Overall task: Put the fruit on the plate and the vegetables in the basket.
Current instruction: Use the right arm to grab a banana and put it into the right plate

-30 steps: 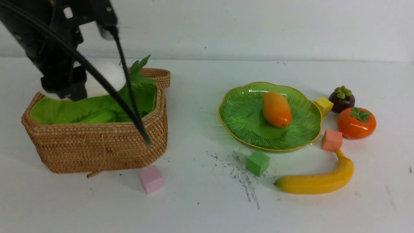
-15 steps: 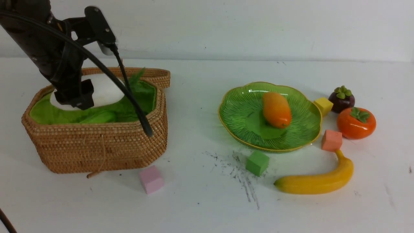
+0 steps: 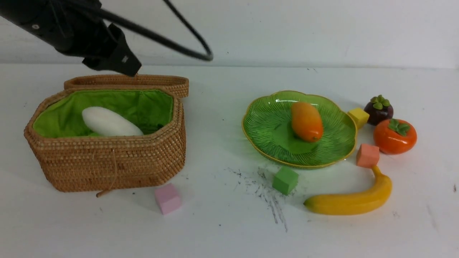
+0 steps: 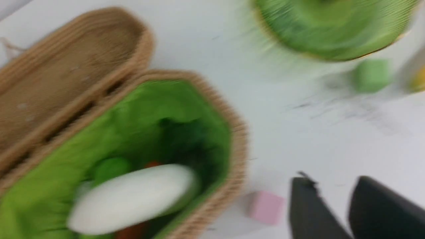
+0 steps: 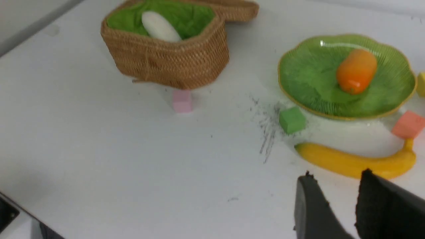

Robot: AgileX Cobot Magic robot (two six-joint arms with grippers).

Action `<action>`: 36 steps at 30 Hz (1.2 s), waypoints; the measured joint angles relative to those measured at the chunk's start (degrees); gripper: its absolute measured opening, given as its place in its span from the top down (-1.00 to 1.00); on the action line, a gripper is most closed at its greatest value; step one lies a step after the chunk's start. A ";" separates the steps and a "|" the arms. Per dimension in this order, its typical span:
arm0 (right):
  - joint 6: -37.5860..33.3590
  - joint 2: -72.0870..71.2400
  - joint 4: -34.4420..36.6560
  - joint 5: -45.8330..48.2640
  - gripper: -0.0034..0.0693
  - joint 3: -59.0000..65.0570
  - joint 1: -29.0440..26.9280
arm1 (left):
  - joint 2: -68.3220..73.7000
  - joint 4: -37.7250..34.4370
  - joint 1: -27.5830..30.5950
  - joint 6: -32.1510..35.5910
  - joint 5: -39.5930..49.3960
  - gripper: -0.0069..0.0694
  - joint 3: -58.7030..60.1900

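Nearest you, R gripper (image 5: 337, 181) hangs over the table (image 3: 222, 233) on the near right. Its jaws are a narrow gap apart w/ nothing btwn them, and the banana lies just beyond its tips.

Next row out:
- Pink cube (image 3: 168, 199) sits just in front of the basket's near-right corner.
- Banana (image 3: 349, 201) lies flat on the table, stem end right by the salmon cube (image 3: 367, 155). It's not on the plate yet.
- Green cube (image 3: 285, 180) sits just off the plate's near rim.

Mid-table left you've got the basket (image 3: 107, 165), open. The radish (image 3: 111, 123) lies on its side inside, on the green lining. In the L wrist view a green lump (image 4: 111, 167) and a bit of orange-red (image 4: 152, 163) show tucked beside it, too blurred to name.

Mid-table right is the plate (image 3: 265, 143) w/ the mango (image 3: 306, 121) lying on it, approx. centre.

Farther back on the right, both of these are on the table, off the plate: persimmon (image 3: 394, 136), and mangosteen (image 3: 378, 109) just behind it. The yellow cube (image 3: 358, 116) sits by the plate's far-right rim.

Farthest back, the lid (image 3: 143, 80) is folded back behind the basket. L gripper (image 4: 332, 186) is up in the air above it, jaws a narrow gap apart and empty.
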 joint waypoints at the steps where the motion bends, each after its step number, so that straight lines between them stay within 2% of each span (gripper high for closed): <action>1: 0.00 2.01 0.00 0.33 0.31 0.00 0.00 | -1.77 -0.06 -1.03 -1.82 1.31 0.72 0.00; 3: 0.00 4.53 0.00 0.39 0.31 0.00 0.00 | -3.93 0.08 -2.66 -3.65 3.39 0.84 0.15; 6: 0.00 11.17 -0.30 0.21 0.31 0.00 0.00 | -10.94 3.29 -7.26 -9.14 6.60 0.85 4.63; 9: 0.00 15.89 -2.30 -0.62 0.31 0.05 0.00 | -18.87 7.24 -10.46 -13.44 5.88 0.85 13.34; 12: 0.73 20.07 -5.72 -1.56 0.30 0.05 -0.22 | -28.27 8.48 -11.73 -16.00 2.59 0.85 24.56; 13: 0.73 20.37 -5.97 -1.56 0.30 0.05 -0.22 | -28.27 8.47 -11.74 -16.15 2.31 0.85 24.56; 15: 3.79 24.89 -8.63 -2.06 0.29 0.05 -2.17 | -37.22 8.46 -11.91 -17.25 -1.70 0.85 34.57; 18: 5.88 31.45 -9.64 -2.63 0.28 0.05 -5.80 | -45.14 8.20 -11.91 -17.39 -6.10 0.85 42.44; 24: 6.08 43.23 -5.60 -7.14 0.21 0.05 -13.04 | -53.95 7.44 -11.91 -15.50 -9.51 0.85 50.90; 27: 9.45 47.98 -1.86 -9.85 0.12 0.05 -17.39 | -55.49 6.19 -11.91 -15.02 -9.29 0.85 52.38; 31: 14.26 54.63 1.15 -14.67 -0.13 0.05 -23.02 | -55.99 4.35 -11.91 -14.45 -7.81 0.85 52.58; 36: 15.36 61.60 3.76 -23.64 -0.44 -0.05 -25.95 | -55.99 0.79 -11.91 -11.32 -7.60 0.85 52.64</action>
